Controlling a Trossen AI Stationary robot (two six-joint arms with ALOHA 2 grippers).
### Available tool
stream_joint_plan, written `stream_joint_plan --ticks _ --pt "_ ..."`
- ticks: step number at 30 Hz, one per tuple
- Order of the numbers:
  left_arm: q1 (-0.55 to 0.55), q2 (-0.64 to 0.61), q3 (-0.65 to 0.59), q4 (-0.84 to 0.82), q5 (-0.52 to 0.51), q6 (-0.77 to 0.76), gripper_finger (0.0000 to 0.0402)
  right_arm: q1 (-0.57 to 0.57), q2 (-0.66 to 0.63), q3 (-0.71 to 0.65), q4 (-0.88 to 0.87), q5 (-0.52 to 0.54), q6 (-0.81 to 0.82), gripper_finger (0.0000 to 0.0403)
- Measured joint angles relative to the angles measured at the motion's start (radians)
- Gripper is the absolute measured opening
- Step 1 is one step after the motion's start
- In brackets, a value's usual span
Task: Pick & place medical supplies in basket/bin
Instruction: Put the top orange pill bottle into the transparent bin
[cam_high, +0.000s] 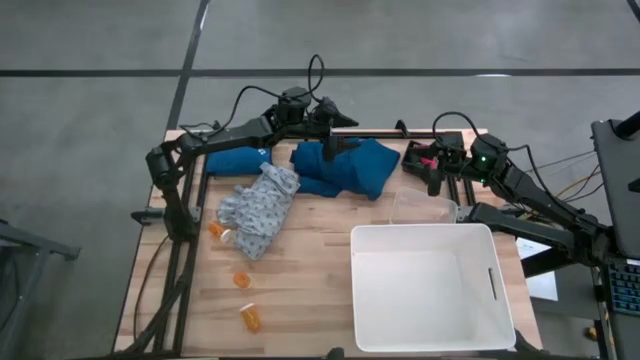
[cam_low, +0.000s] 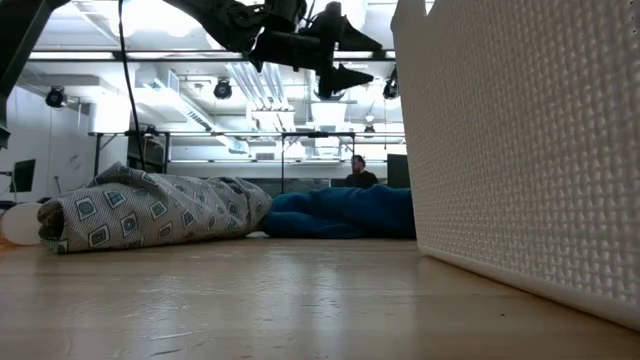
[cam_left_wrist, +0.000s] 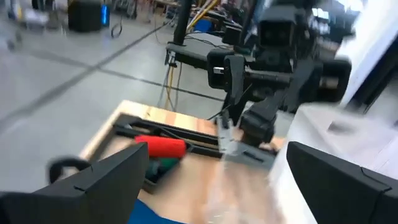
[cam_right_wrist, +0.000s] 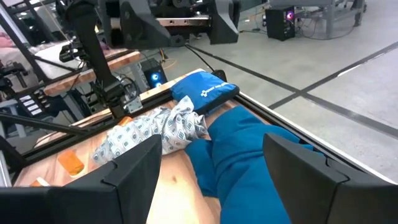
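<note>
Medical supplies lie scattered over your wooden table; none is in the large white rectangular plastic tub, which sits near the front right corner. The dark teal cloth garment is heaped at the back centre, with a pale grey-blue patterned cloth garment crumpled just beside it on its left and seemingly touching it. Small orange pill bottles are strewn on the bare wood in front of the patterned cloth.

Your left gripper hangs above the teal heap's back edge, fingers spread wide and empty. Your right gripper waits at the back right of the table, just behind the tub; its fingers stand apart with nothing between them.

The step in hand looks like moving the left gripper left, toward the patterned garment. Lower the left gripper onto a raised fold rather than a flat patch, so the fingers pinch a thick bunch of cloth. Stay clear of the teal garment's edge, or you may drag both. Lift high before crossing, since limp cloth will trail and could catch the tub's rim.

The teal fabric looks soft and plump; the patterned one thinner and wrinkled. The tub's outer wall is finely textured, its corners rounded. A pink-red cylinder lies at the table's back right edge, smooth and hard, kept from rolling by its small black open box.
</note>
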Motion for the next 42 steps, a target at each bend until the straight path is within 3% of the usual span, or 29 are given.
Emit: stream_joint_plan --ticks 9,14,18,23,29,33,42 --pt "0.000 0.000 0.000 -0.019 0.000 -0.420 0.0386 0.000 0.000 0.000 0.000 0.000 0.000 0.0284" --pt "0.000 0.000 0.000 -0.061 0.003 -0.488 0.0386 0.000 0.000 0.000 0.000 0.000 0.000 0.0279" --pt "0.009 -0.008 0.002 -0.136 0.060 -0.434 0.0386 0.000 0.000 0.000 0.000 0.000 0.000 0.0274" --pt "0.015 -0.074 0.001 -0.323 0.123 -0.173 0.0387 0.000 0.000 0.000 -0.001 0.000 0.000 0.0269" --pt "0.001 -0.199 0.001 -0.590 -0.008 0.072 0.0388 0.000 0.000 0.000 -0.001 0.000 0.000 0.0275" --pt "0.001 -0.277 0.001 -0.730 -0.074 0.094 0.0387 0.000 0.000 0.000 -0.001 0.000 0.000 0.0280" --pt "0.001 -0.434 -0.006 -1.066 -0.101 0.161 0.0388 0.000 0.000 0.000 -0.001 0.000 0.000 0.0280"
